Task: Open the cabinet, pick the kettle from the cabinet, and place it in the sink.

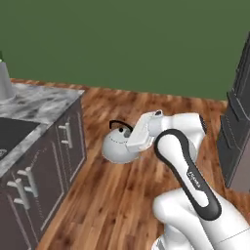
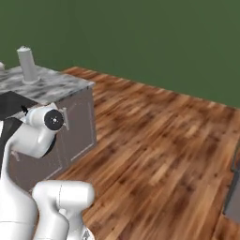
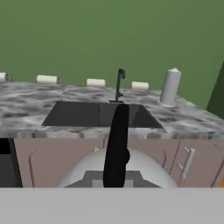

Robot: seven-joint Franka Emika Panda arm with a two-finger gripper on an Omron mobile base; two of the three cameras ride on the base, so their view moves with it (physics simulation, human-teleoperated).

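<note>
Off the counter's front, over the wood floor: gripper [image 1: 131, 135] clamped on the kettle [image 1: 116, 146] by its handle. Pick looks done; sink [image 3: 99, 114] is ahead, placement remains.

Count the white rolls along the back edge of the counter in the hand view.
4: far-left roll cut by the frame edge, second roll, third roll left of the faucet, fourth roll right of it. More may lie off-frame.
</note>
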